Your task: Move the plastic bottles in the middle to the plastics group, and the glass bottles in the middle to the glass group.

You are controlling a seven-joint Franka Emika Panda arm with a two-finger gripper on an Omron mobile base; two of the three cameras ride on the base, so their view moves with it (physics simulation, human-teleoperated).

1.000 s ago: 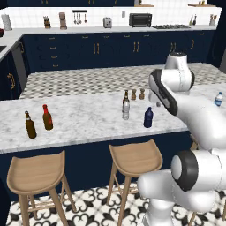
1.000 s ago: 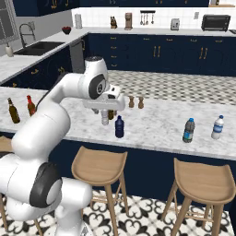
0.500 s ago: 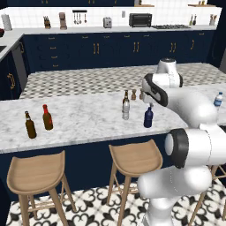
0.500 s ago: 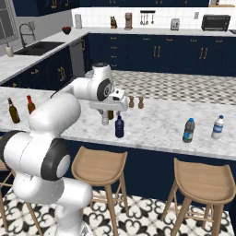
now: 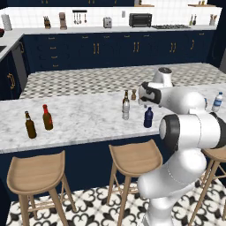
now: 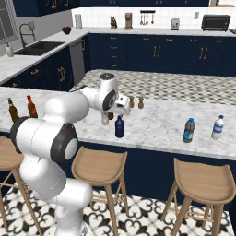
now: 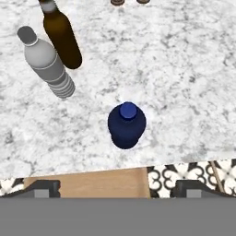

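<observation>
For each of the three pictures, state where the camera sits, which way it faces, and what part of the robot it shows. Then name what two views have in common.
Left base view: behind the arm to its left, facing the marble counter; the arm rises lower right.
Right base view: behind to its right, facing the same counter; the arm rises lower left.
Hand view: on the hand, looking down at the navy bottle, with the open pincer at the bottom.
Shared: the navy bottle, grey clear bottle and brown bottle.

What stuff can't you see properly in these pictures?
- Brown bottle: top cut off by the hand view's edge; in the right base view the arm covers most of it.
- Two wooden shakers: cut off by the hand view's top edge.
- Labels on the far bottles: too small to read.
</observation>
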